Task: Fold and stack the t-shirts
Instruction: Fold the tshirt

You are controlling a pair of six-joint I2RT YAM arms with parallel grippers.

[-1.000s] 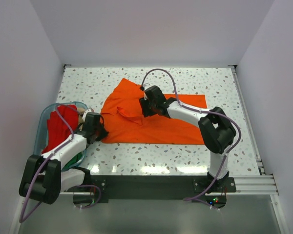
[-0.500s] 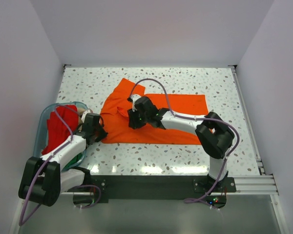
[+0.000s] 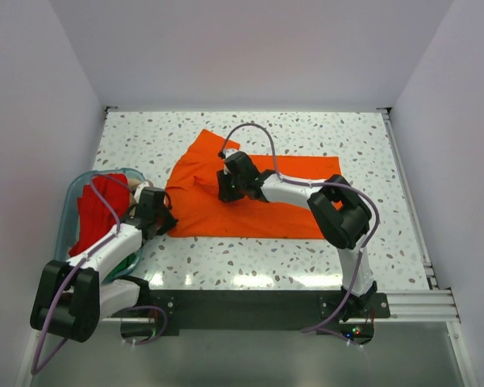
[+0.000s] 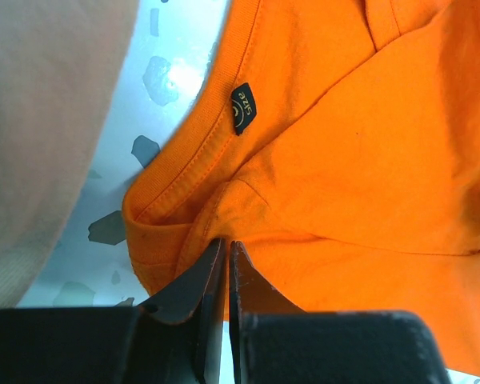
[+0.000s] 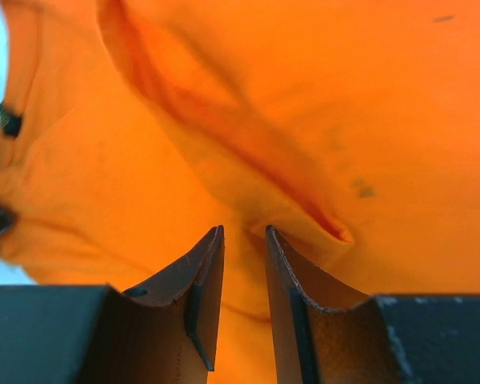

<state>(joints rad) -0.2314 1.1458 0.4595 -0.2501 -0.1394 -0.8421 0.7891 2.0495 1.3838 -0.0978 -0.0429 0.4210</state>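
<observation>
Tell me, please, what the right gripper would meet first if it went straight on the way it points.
The orange t-shirt: a raised fold lies just beyond the right gripper, perhaps touching it.

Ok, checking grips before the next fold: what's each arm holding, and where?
The left gripper pinches the orange t-shirt at a folded corner by its neckline. The right gripper, jaws apart over the cloth: cannot be told.

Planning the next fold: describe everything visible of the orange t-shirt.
The orange t-shirt is soft cloth with dark specks, lying mostly flat on the speckled table, collar leftward, one sleeve pointing toward the far edge. A black size tag sits inside the collar. The left gripper pinches its near-left edge; the right gripper is down at a raised crease, jaws slightly apart.
</observation>
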